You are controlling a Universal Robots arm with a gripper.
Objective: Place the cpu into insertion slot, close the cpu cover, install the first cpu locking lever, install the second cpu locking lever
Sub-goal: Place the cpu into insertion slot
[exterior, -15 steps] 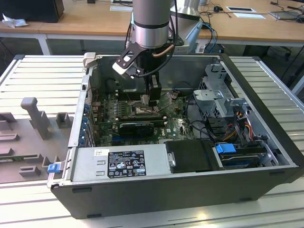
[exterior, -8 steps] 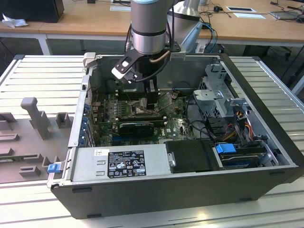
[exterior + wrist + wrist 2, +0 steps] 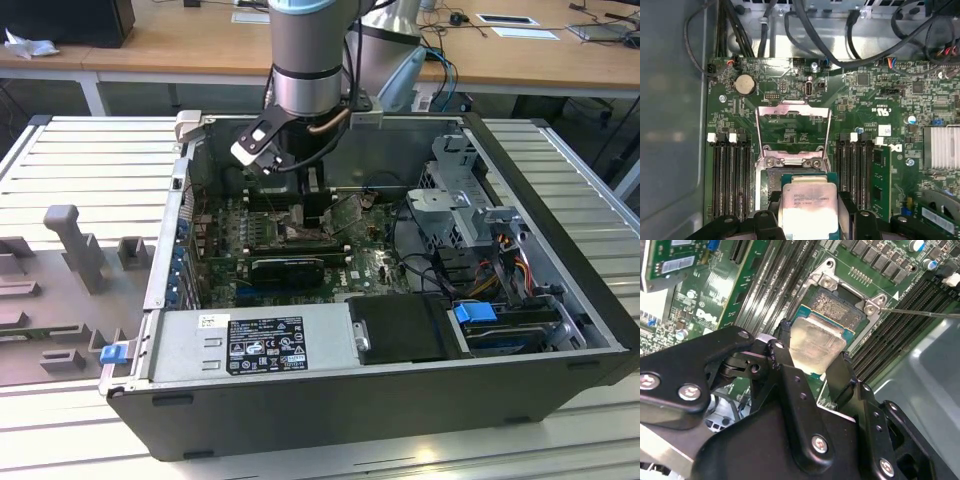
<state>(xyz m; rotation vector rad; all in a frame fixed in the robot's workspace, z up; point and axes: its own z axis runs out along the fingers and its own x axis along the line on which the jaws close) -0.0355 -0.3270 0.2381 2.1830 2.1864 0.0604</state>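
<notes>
Gripper [image 3: 813, 345], second wrist view: I log its two black fingers [image 3: 836, 374] drawn in on opposite edges of the cpu [image 3: 816, 342], the gap no wider than the chip and the silver-grey top facing the camera. Same view: the insertion slot [image 3: 837, 305] has part of its greyish contact field uncovered, with the chip overlapping its nearer side. I cannot tell whether the chip touches the socket. The first wrist view adds several things: the cpu cover [image 3: 794, 106] standing open, clear of the socket, with the green motherboard [image 3: 865, 100] showing through its window; a coin cell [image 3: 745, 85]; black memory slots [image 3: 730, 175] on both sides of the socket; and a finned heatsink [image 3: 941, 147]. Exterior view: the arm [image 3: 305, 60] hangs from the upper centre of the frame into an open computer case [image 3: 400, 410], with a grey power supply [image 3: 255, 342] along the near side. The case lies on a slatted metal table [image 3: 90, 150]. A grey fixture block [image 3: 70, 235] sits at the exterior view's left. Wooden desks [image 3: 190, 45] run across the top of the frame.
</notes>
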